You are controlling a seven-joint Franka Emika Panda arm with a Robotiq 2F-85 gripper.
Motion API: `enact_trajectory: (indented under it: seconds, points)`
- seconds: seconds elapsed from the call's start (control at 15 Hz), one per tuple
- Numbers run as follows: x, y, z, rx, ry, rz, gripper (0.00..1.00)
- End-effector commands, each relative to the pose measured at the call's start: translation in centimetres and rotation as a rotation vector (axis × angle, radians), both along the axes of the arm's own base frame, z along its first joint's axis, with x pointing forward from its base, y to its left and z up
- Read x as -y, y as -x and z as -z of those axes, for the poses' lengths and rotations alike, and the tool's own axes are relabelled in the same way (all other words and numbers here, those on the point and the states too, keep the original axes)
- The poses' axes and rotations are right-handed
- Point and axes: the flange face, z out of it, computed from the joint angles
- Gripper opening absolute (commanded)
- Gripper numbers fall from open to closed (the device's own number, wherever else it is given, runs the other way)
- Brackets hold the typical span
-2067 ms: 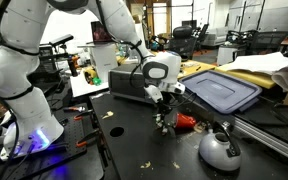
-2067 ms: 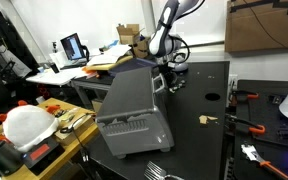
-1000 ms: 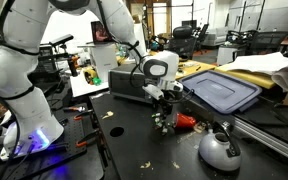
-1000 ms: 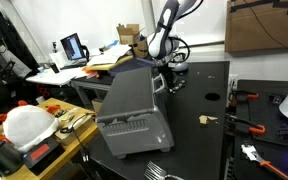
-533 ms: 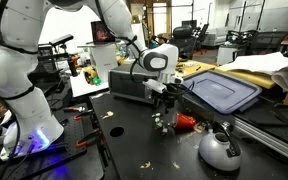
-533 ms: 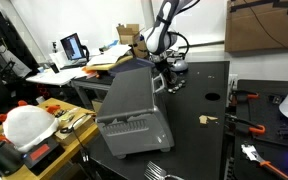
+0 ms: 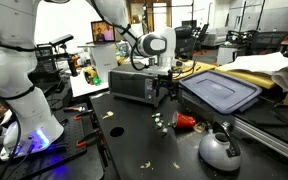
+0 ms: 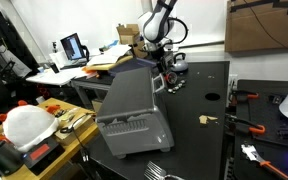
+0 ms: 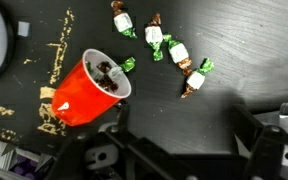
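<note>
While the gripper [image 7: 165, 93] hangs above the black table [image 9: 254, 40], fingers spread wide and holding nothing, four wrapped candies [image 9: 177, 52] lie loose in a row directly beneath it. In the wrist view a red cup [image 9: 84, 90] rests on its side just left of them, its mouth facing the candies.

Light: bright, even, from overhead in both exterior views.
Glare: white arm [image 7: 14, 70] nearly blown out; purple glow at its foot.
Shadows: lost on the black table [image 9: 249, 60].
Focus: wrist view sharp on the candies [image 9: 170, 50], bottom edge dark and blurred.
Detail: coarse; backgrounds soft.
</note>
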Motion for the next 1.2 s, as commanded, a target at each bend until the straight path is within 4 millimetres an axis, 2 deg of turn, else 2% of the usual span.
enact_trajectory:
  seconds: [0.0, 0.33, 0.8, 1.13]
  points:
    - [1.3, 0.7, -1.6, -0.010, 0.064, -0.103, 1.00]
    - [3.4, 1.1, -0.3, -0.033, 0.123, -0.226, 1.00]
    - [2.6, 2.4, 2.0, -0.041, 0.149, -0.381, 1.00]
    - [2.8, 3.2, 3.1, -0.043, 0.200, -0.466, 1.00]
